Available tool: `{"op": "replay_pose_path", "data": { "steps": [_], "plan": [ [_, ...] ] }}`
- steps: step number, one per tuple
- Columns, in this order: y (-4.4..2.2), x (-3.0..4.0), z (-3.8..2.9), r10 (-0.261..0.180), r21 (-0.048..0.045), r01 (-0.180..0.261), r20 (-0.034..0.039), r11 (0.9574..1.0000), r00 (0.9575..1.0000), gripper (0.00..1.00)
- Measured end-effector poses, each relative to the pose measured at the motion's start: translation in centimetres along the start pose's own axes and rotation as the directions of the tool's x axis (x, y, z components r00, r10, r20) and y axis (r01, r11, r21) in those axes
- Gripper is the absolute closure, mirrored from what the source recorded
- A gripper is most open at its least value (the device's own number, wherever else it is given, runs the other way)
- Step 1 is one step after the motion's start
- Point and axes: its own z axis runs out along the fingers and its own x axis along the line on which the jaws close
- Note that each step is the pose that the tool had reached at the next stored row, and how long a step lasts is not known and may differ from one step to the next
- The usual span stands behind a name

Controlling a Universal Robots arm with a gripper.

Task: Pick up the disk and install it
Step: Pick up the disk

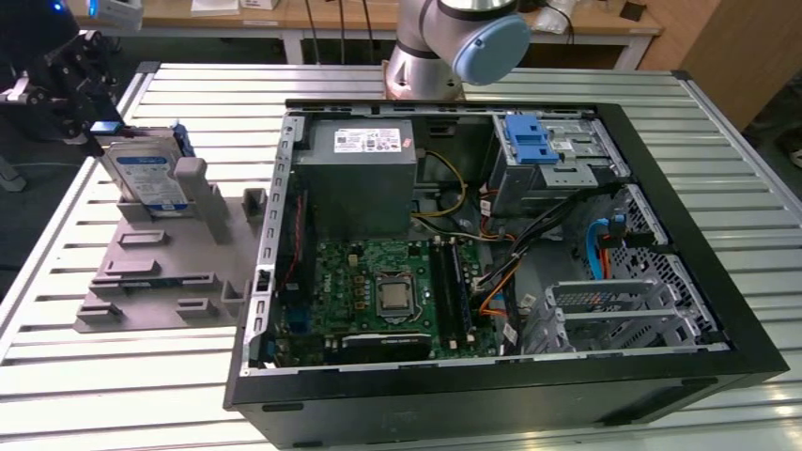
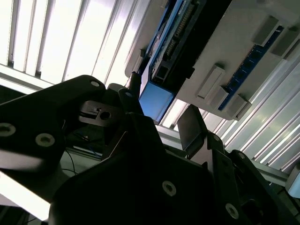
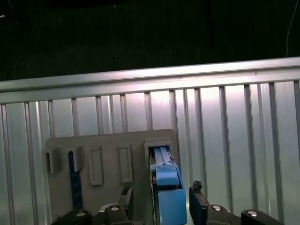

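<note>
Exterior view: high, oblique, mid-range over computer case (image 1: 501, 396), slatted table (image 1: 100, 395). First wrist view: close, down onto grey fixture (image 3: 110, 145), disk (image 3: 168, 187) edge-on. Second wrist view: closer, skewed. All share fixture, disk.

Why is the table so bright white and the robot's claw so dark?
In the second wrist view, light glares white off the metal table, so the gripper in front looks nearly black; in the first wrist view it shines too, with darkness beyond its edge; the exterior view is lit evenly.
</note>
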Motion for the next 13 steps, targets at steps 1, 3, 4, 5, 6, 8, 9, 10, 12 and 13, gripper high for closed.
{"op": "replay_pose_path", "data": {
  "steps": [1, 3, 4, 5, 6, 8, 9, 10, 12, 13],
  "plan": [
    [0.0, -0.03, 0.05, 0.0, -0.0002, 0.0, -0.0001, 1.0, 1.0, 0.42],
    [0.02, -0.15, 0.16, 0.0, -0.0001, 0.0, -0.0001, 1.0, 1.0, 0.42],
    [0.02, -0.21, 0.22, 0.0, -0.0001, 0.0, 0.0, 1.0, 1.0, 0.42],
    [0.02, -0.23, 0.29, 0.0, -0.0001, 0.0, -0.0001, 1.0, 1.0, 0.42],
    [0.02, -0.24, 0.38, 0.0, -0.0002, 0.0, -0.0001, 1.0, 1.0, 0.42],
    [0.03, -0.25, 0.63, 0.0, -0.0002, 0.0, -0.0001, 1.0, 1.0, 0.42],
    [0.04, -0.25, 0.77, 0.0, -0.0003, 0.0, -0.0001, 1.0, 1.0, 0.42],
    [0.04, -0.25, 0.91, 0.0, -0.0002, 0.0, -0.0001, 1.0, 1.0, 0.42],
    [0.04, -0.26, 1.16, 0.0, -0.0002, 0.0, -0.0001, 1.0, 1.0, 0.42],
    [0.04, -0.26, 1.25, 0.0, -0.0001, 0.0, 0.0, 1.0, 1.0, 0.42]
  ]
}}
